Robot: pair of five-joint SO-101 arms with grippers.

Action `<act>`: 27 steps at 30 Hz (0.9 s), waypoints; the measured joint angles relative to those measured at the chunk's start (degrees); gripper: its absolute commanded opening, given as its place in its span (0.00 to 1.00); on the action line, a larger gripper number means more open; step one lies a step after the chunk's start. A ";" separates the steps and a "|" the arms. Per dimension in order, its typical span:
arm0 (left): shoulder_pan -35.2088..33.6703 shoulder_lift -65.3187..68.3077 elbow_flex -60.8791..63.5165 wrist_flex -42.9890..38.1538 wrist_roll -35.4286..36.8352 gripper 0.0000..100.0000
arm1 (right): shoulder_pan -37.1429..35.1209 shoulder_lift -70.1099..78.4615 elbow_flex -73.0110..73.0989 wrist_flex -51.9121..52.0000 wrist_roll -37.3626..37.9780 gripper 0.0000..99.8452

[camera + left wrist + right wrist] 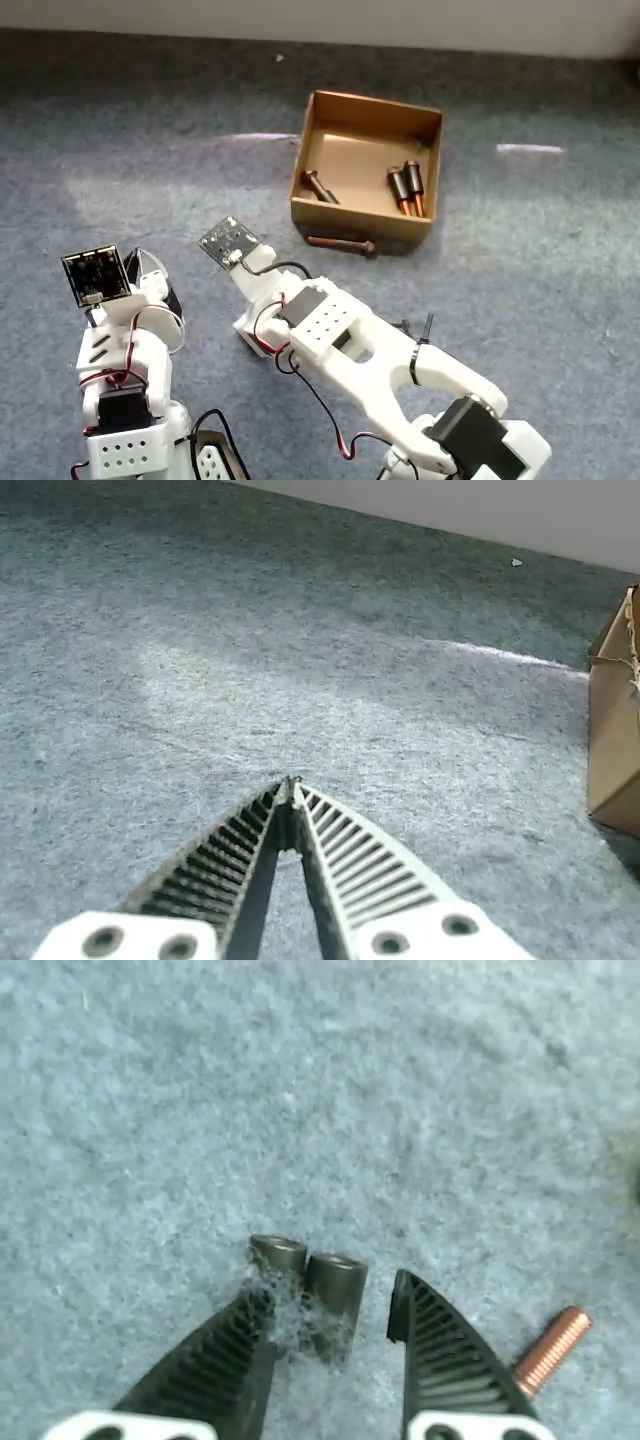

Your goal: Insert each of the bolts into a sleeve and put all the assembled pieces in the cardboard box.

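Right pincer [330, 1292], jaws wide, straddles a dark cylindrical metal sleeve [336, 1272], presumably to grasp it for the copper-coloured bolt [552, 1348] lying just outside one jaw.

White arms [440, 375], black ribbed hands [291, 785]

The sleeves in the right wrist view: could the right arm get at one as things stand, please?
Probably yes: the right gripper has its jaws open, with one sleeve standing between them and nothing in the way. The other sleeve crowds it, so both might get caught.
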 measured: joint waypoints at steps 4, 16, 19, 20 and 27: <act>0.00 0.00 0.00 0.00 0.00 0.01 | 0.26 5.19 -0.26 -0.26 -0.18 0.14; 0.00 0.00 0.00 0.00 0.00 0.01 | 0.26 9.58 -5.01 7.82 -0.09 0.10; 0.00 0.00 0.00 0.00 0.00 0.01 | 0.35 9.58 -5.01 8.00 -0.09 0.00; 0.00 0.00 0.00 0.00 0.00 0.01 | 0.44 9.58 -5.01 8.00 -0.09 0.01; 0.00 0.00 0.00 0.00 0.00 0.01 | 4.04 7.91 -4.92 12.40 -0.09 0.00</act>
